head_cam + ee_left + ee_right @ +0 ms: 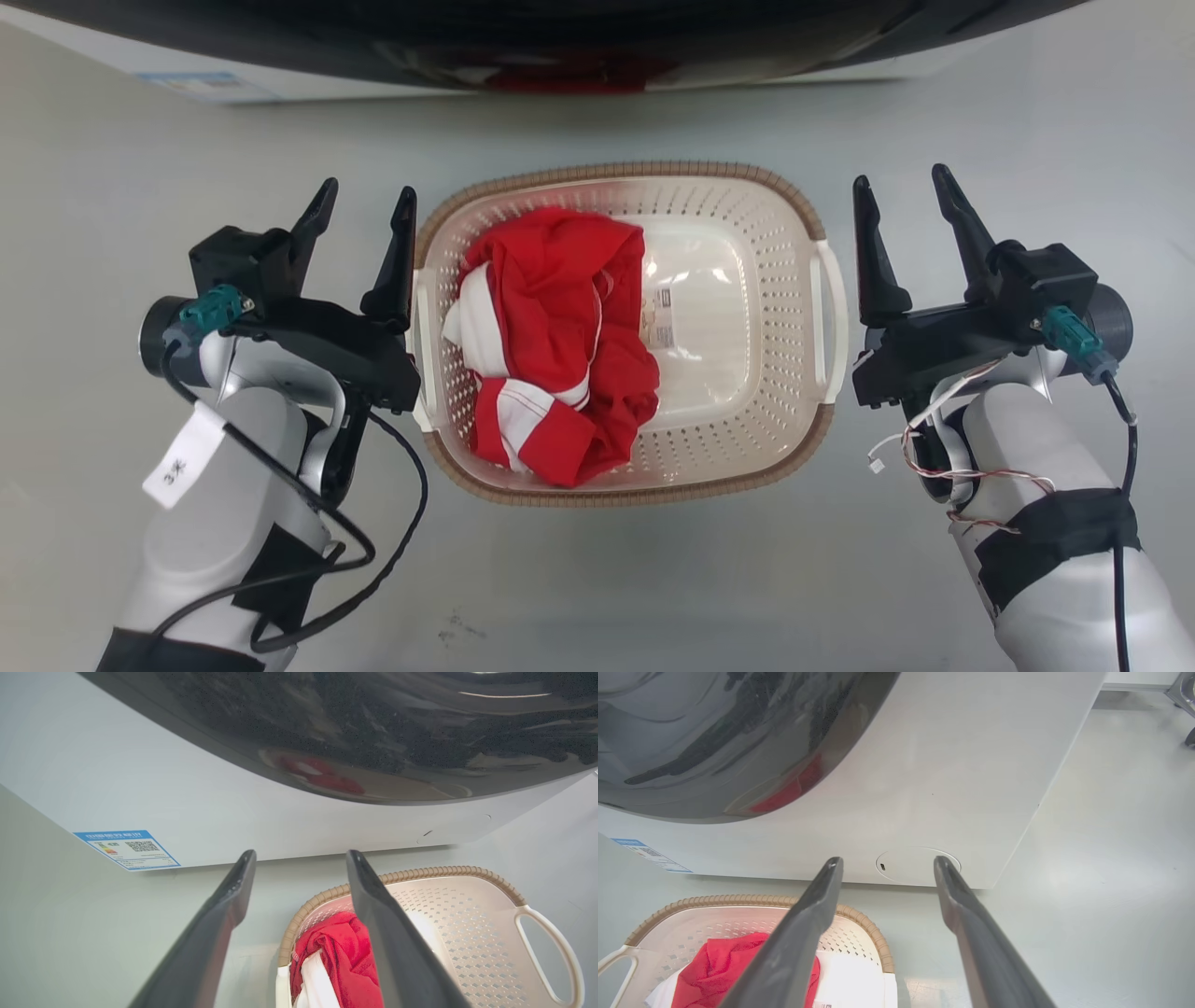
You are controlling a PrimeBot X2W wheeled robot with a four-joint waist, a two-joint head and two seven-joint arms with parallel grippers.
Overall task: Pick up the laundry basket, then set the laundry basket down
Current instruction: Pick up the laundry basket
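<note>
The cream laundry basket (728, 392) with a brown woven-look rim rests on the grey floor, centred in the head view, holding a red and white garment (551, 345). My left gripper (364, 210) is open just outside the basket's left handle, its inner finger close to the rim. On the other side my right gripper (904, 196) is open, a short gap from the right handle (829, 317). The left wrist view shows the basket (467, 924) at the lower right, beyond my left gripper (301, 858). In the right wrist view the basket (691, 924) sits lower left of my right gripper (887, 863).
A white washing machine (280, 84) with a dark glossy door (579, 37) stands just beyond the basket. Its front panel (210, 812) carries a blue label (126, 849). A round service cover (917, 864) sits low on the panel. Bare grey floor (1111, 858) lies to the right.
</note>
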